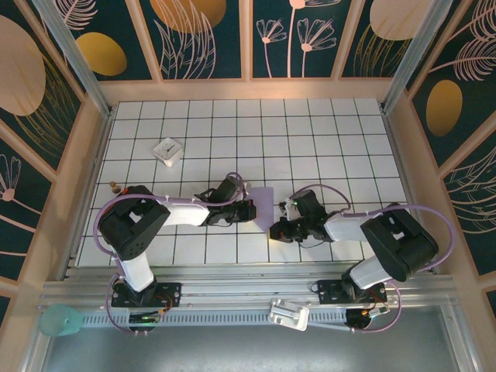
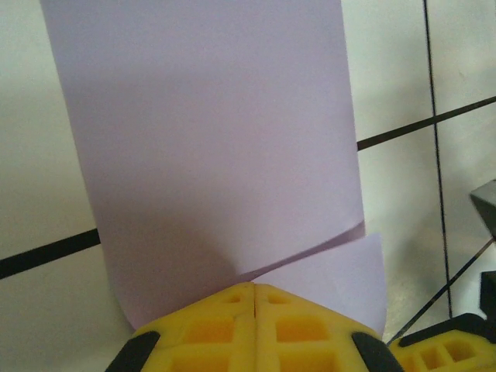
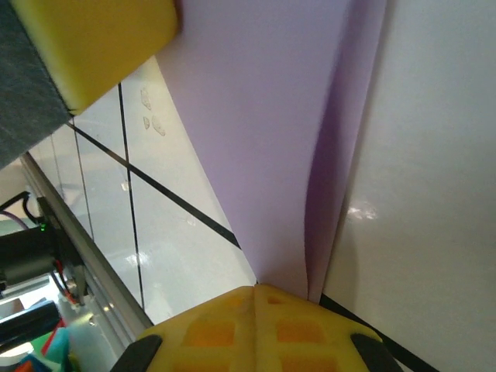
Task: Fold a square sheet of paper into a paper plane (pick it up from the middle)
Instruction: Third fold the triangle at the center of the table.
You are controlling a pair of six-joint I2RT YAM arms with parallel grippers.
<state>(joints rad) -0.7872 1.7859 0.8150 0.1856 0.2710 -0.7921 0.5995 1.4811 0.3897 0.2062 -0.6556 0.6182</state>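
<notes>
**Item 1:** square sheet of paper (image 1: 264,203), thin, plain lavender-purple. It is located just toward 6 o'clock of the middle of the white tiled table (image 1: 310,139), between the two arms. It is doubled over loosely rather than laid flat. In the left wrist view a second layer is seen jutting out at 4 o'clock, so the edges are not matched. Whether its lower edge touches the tiles cannot be told.

**Item 2:** left gripper (image 2: 254,298), yellow padded fingers, set at 9 o'clock of the sheet. The fingers are pressed together with the paper pinched between them.

**Item 3:** right gripper (image 3: 256,298), same yellow pads, set at 5 o'clock of the sheet. It is likewise clamped on the paper where the two layers meet.

**Item 4:** small white block with a dark mark (image 1: 168,151), at 10 o'clock of the sheet and well apart from it. It is not involved.

**Risks noted:**
- A tear is judged likely if the arms are drawn apart while both pinches are kept.
- A skewed crease would be set if the mismatched layers are flattened as they are.
- With so little paper gripped, an edge could be pulled free by a quick move.
</notes>
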